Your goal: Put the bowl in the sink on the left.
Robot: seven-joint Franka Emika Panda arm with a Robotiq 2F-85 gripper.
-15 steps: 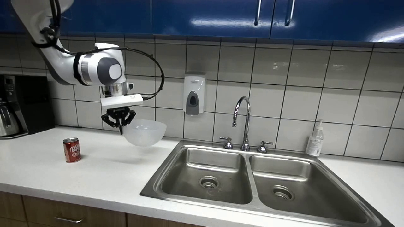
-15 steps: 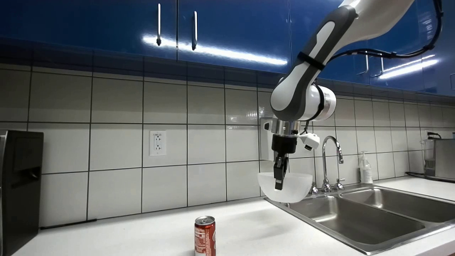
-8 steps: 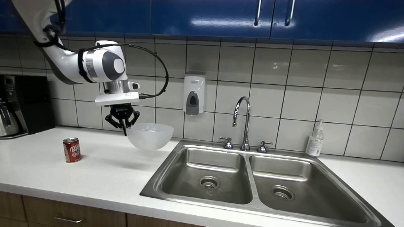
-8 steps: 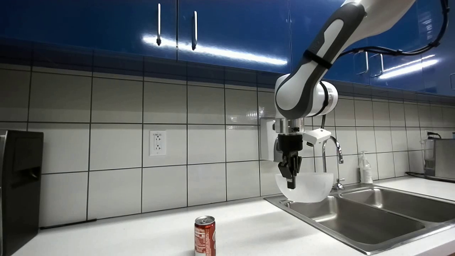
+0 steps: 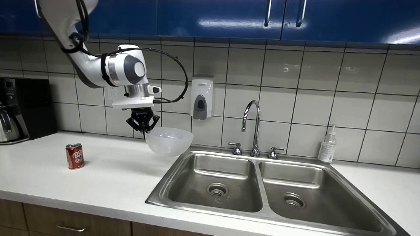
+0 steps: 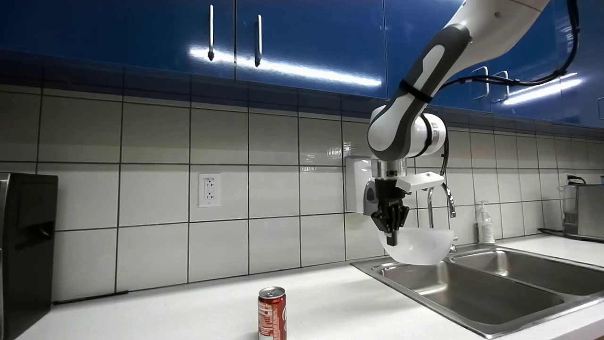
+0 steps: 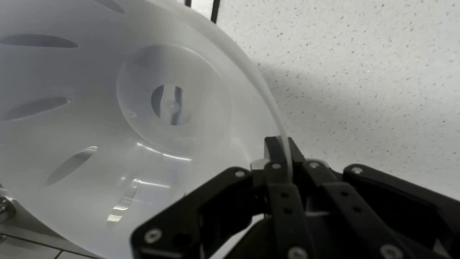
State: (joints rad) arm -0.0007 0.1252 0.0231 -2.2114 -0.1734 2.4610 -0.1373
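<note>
The translucent white bowl (image 5: 170,142) hangs upright in the air, level or nearly so, near the sink's back left corner. It also shows in an exterior view (image 6: 422,246) and fills the left of the wrist view (image 7: 143,133). My gripper (image 5: 144,133) is shut on the bowl's rim at the side away from the sink. In the wrist view the gripper's fingertips (image 7: 284,149) pinch the wall, one inside and one outside. The left sink basin (image 5: 193,193) holds nothing visible; it also shows in an exterior view (image 6: 495,297).
A red soda can (image 5: 75,156) stands on the white counter (image 5: 108,183). The faucet (image 5: 256,127) rises behind the sink divider, with the right basin (image 5: 328,206) beyond. A soap dispenser (image 5: 202,98) hangs on the wall. A pump bottle (image 5: 327,147) and coffee maker (image 5: 29,108) stand farther out.
The arm has carried the bowl sideways toward the sink, from over the counter to the sink's back left corner. The grip on the rim is unchanged. The can has not moved.
</note>
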